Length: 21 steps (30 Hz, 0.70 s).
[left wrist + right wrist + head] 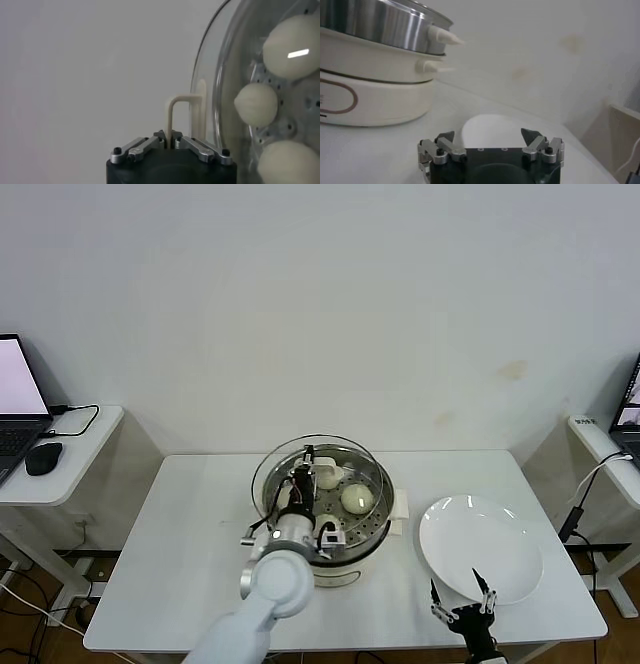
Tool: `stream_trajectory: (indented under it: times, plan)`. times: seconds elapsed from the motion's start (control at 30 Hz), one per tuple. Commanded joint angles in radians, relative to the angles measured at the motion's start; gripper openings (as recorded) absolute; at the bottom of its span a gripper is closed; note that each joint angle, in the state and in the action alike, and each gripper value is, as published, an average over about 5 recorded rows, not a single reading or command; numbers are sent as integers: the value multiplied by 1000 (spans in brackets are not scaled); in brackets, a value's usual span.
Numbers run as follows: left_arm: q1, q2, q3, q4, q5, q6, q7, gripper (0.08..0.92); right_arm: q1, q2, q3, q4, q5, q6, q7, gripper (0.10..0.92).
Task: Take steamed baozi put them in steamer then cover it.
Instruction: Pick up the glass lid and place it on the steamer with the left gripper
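The steamer (pixel 345 562), a shiny steel pot on a white base, stands at the table's middle. The cover (pixel 352 456), a clear glass lid, sits over its top. My left gripper (pixel 301 480) is above it and shut on the cover's cream handle (pixel 186 100). In the left wrist view the gripper (pixel 170 136) pinches the handle's loop. Three baozi show through the glass (pixel 210 75): one (pixel 295 45), one (pixel 256 104) and one (pixel 290 162). In the head view one baozi (pixel 357 499) shows plainly. My right gripper (pixel 462 599) is open and empty near the table's front edge.
A white plate (pixel 480 546) lies bare to the right of the steamer, and its front rim is under my right gripper (pixel 488 135). The steamer's side and white base (pixel 370 100) show in the right wrist view. Side desks with laptops stand far left and far right.
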Motion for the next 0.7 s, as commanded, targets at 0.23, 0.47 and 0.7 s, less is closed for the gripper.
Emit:
stream_trajectory:
  times: [0.23, 0.47, 0.7]
  plan:
    - [-7, -68, 20, 70, 69, -5, 2, 139, 3, -3, -2, 0, 13, -2, -1, 822]
    - [7, -67, 16, 73, 76, -10, -3, 139, 2, -5, -4, 5, 17, -3, -2, 823]
    - [13, -70, 14, 85, 81, -17, -13, 139, -2, -9, -2, 9, 22, -1, -2, 823]
